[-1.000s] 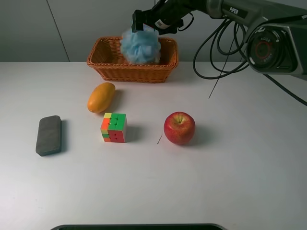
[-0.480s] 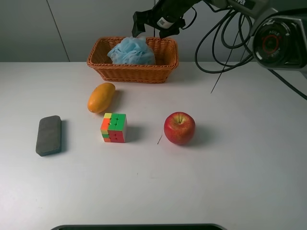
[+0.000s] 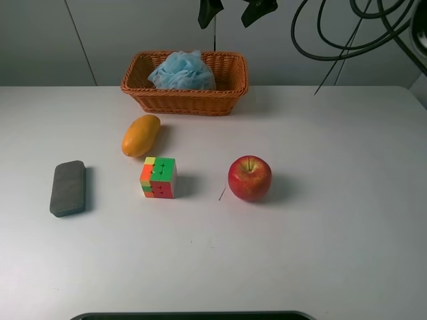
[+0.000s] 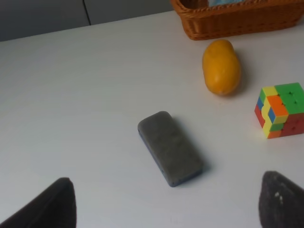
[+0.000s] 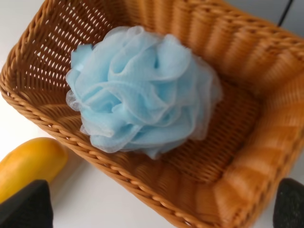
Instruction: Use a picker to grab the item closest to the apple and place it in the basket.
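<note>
White counter [image 3: 333, 233]: broad and mostly bare on the right fingers' side; open room there for swinging away from the wicker rim.
Basket [image 3: 230, 90]: woven wicker with raised walls, directly below the right fingers; the walls are the only edges to clear on any move sideways.
Blue bath pouf [image 5: 142, 90]: lying inside the basket under the right fingers, apart from them. Judged very light, soft and springy mesh; it should squash under a pinch, so the ruffled crown is the place to take hold.
Apple [image 3: 249, 178]: on the counter, well away from the right fingers, nearer the viewer.
Cube [image 4: 280, 110]: beyond the left fingers, beside the mango [image 4: 221, 66].
Grey block [image 4: 170, 147]: just ahead of the left fingers.
Right fingers [image 3: 233, 10]: spread wide, grasping nothing, high above the basket.
Left fingers [image 4: 166, 204]: spread apart, nothing between them, over bare counter.
</note>
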Available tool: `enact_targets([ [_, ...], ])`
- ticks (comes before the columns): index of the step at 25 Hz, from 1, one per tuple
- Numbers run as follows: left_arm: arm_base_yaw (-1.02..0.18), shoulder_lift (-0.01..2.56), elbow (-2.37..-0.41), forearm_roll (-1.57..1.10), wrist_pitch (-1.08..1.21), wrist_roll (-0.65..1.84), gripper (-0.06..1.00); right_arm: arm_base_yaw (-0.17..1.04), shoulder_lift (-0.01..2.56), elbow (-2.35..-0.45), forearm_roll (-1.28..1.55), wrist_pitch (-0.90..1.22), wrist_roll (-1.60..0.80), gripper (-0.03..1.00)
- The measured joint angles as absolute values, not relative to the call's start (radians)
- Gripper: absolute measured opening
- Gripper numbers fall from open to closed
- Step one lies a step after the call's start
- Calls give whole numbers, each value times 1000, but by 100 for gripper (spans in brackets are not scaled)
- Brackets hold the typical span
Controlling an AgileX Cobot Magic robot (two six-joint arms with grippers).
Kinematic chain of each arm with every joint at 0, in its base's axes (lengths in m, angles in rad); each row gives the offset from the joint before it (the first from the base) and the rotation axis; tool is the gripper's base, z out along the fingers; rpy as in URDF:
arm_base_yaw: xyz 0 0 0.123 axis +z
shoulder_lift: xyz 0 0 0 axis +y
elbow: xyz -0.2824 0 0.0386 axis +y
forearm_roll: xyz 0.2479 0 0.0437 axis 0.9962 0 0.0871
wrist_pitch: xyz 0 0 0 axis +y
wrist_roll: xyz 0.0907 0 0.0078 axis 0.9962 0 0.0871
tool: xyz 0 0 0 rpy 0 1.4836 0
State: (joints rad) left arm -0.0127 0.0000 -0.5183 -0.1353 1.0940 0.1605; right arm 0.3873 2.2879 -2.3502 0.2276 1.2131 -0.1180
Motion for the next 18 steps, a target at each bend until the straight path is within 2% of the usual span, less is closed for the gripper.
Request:
enact_targets([
  [5, -13, 0, -518, -135, 1096, 160, 74, 387, 2143, -2201, 188, 1215, -109, 70],
  [18, -13, 0, -518, -135, 1096, 160, 74, 387, 1516, -1447, 141, 1223, -98, 70],
])
